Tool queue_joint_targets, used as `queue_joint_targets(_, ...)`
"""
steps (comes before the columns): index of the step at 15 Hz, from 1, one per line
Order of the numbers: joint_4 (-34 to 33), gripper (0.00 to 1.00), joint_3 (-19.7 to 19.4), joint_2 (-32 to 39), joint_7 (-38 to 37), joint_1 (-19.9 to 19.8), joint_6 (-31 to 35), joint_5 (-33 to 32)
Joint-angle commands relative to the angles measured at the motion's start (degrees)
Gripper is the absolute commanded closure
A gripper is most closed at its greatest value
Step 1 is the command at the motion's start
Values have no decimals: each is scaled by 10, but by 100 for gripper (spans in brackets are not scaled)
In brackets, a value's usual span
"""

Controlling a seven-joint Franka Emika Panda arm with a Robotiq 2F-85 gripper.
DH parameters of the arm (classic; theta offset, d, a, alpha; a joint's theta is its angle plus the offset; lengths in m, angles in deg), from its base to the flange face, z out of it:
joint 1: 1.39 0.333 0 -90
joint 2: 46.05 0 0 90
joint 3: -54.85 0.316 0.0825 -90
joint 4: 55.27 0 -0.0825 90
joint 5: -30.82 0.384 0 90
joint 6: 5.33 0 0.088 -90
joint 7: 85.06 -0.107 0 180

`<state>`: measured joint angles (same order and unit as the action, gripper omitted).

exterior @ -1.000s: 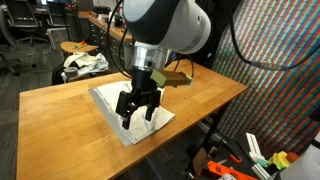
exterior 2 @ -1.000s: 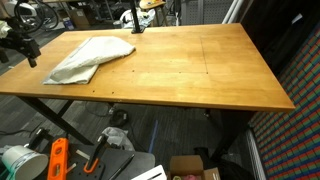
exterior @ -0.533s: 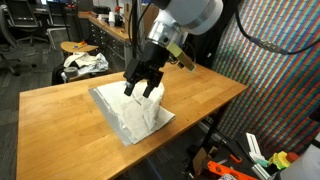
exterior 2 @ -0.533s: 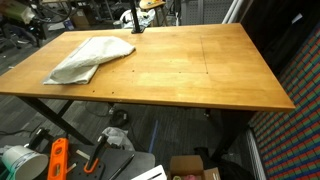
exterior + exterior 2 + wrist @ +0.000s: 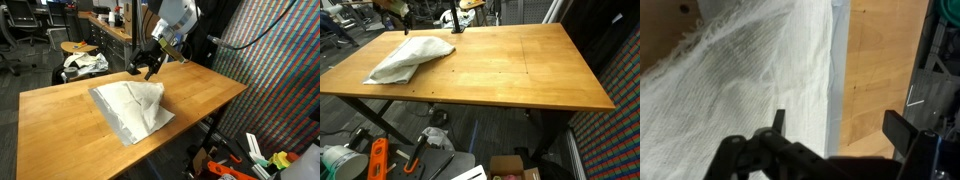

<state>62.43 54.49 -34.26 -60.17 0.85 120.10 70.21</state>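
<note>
**A:** Where was the cloth (image 5: 135, 108) seen in an exterior view?

**B:** It was spread on the table (image 5: 60, 110), about the table's middle, with one side rumpled upward. The gripper (image 5: 148, 66) was held high over the table's far side, clear of the fabric. Its jaws were spread apart and nothing was carried between them.

**A:** And from the table's long side, in an exterior view?

**B:** The cloth (image 5: 410, 58) was seen bunched toward a far corner of the table (image 5: 520, 70). The gripper could hardly be made out there.

**A:** In the wrist view?

**B:** A loose, gauzy weave was shown, the cloth (image 5: 740, 80) ending in a straight hem on the table (image 5: 875, 60). The gripper (image 5: 837, 120) was parted wide above that hem.

**A:** How was it judged to handle?

**B:** It was judged light, soft and limp, so sagging was expected once it was lifted off the table. A pinch was thought best taken at the raised fold or at a corner.
</note>
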Motion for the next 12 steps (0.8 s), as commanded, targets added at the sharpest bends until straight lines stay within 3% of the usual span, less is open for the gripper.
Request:
queue_joint_targets(1, -144, 0, 8, 127, -57, -27, -21, -30)
queue_joint_targets(6, -265, 0, -1, 221, -124, -67, -49, -115)
queue_joint_targets(12, -328, 0, -5, 258, -113, -124, -174, -214)
